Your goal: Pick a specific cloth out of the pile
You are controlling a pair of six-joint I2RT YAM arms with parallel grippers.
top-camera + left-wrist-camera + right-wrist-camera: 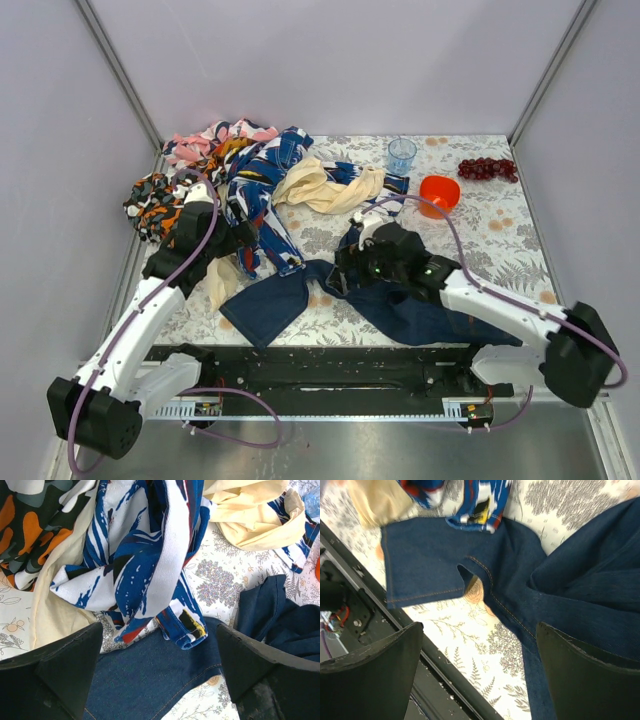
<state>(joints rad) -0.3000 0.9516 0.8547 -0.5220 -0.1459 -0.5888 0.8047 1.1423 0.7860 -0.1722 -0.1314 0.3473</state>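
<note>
The cloth (pixel 270 308), seamed navy denim, stretches 9 to 3 o'clock. Left gripper (pixel 238 240) and right gripper (pixel 346 272) gape empty.

1. here's a robot test cell, lab-style: plain pale wall panels (pixel 330 60) in metal posts (pixel 118 70) box in the floral-print worktop (pixel 500 240).
2. left arm (pixel 140 325) and right arm (pixel 500 308), both white, bolted to a black rail (pixel 320 378).
3. purple cables (pixel 207 235) loop along them.
</note>
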